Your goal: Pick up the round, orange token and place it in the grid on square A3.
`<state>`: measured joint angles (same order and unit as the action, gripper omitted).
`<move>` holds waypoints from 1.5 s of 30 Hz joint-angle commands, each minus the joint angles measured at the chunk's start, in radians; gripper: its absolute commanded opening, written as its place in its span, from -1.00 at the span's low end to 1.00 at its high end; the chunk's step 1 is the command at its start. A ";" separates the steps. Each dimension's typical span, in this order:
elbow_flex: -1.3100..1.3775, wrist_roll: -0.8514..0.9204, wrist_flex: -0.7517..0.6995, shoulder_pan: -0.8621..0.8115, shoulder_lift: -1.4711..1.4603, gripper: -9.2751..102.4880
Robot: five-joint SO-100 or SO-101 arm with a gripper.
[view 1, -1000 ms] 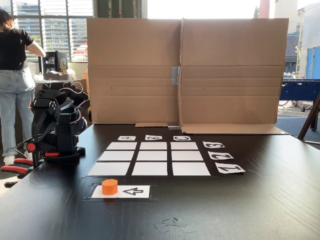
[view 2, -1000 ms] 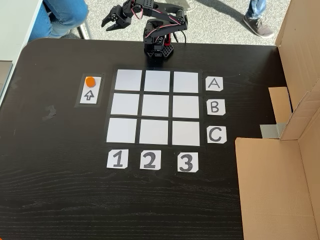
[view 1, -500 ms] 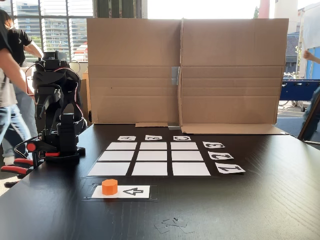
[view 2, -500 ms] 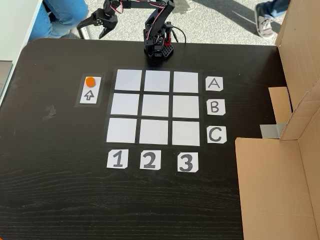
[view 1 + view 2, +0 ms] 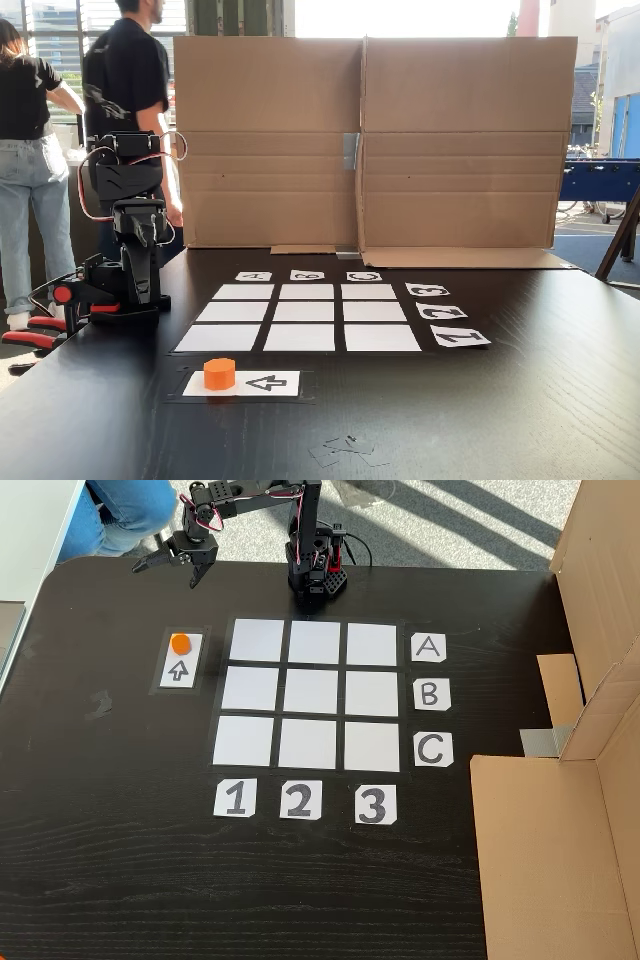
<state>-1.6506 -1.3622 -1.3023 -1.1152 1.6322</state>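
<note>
Table: a black wood-grain top (image 5: 120, 840), its rounded corner at the upper left of the high fixed view; a faint pale smudge (image 5: 98, 704) sits left of the grid, and scuffed tape marks (image 5: 345, 450) lie near the front edge in the low fixed view.
Token: the orange token (image 5: 180, 642) stands on the far end of the arrow card (image 5: 179, 661), left of the grid in the high view; in the low view the token (image 5: 219, 373) rests on the card's left end, the arrow (image 5: 266, 382) pointing at it.
Grid: nine white cells (image 5: 314, 695) with black gaps, flat on the table; cards A, B, C run down its right side and 1, 2, 3 along its near side in the high view.
Square A3: the top-right cell (image 5: 372, 644) in the high view, beside the A card (image 5: 428, 648) and above the 3 card (image 5: 374, 804); bare.
Gripper: the gripper (image 5: 168, 570) hangs over the table's far left edge, beyond the token and apart from it, its two fingers spread wide with nothing between them.
Arm: its base (image 5: 318, 578) sits at the far edge behind the grid; in the low view the arm (image 5: 127, 235) stands at the left.
Room: a folded cardboard wall (image 5: 370, 140) closes the table's far side in the low view; two people (image 5: 125, 80) stand by bright windows at the left; grey carpet (image 5: 450, 520) lies beyond the table in the high view.
</note>
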 commanded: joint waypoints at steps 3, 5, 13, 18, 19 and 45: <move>0.109 0.084 0.008 0.017 -0.103 0.40; 0.146 0.112 0.009 0.021 -0.138 0.40; 0.204 0.313 0.006 0.072 -0.235 0.40; 0.210 0.431 0.006 0.104 -0.273 0.40; 0.210 0.451 0.006 0.109 -0.284 0.40; 0.380 0.563 0.034 0.196 -0.545 0.40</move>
<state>-1.3054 -0.8084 -1.2793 -0.9357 1.0830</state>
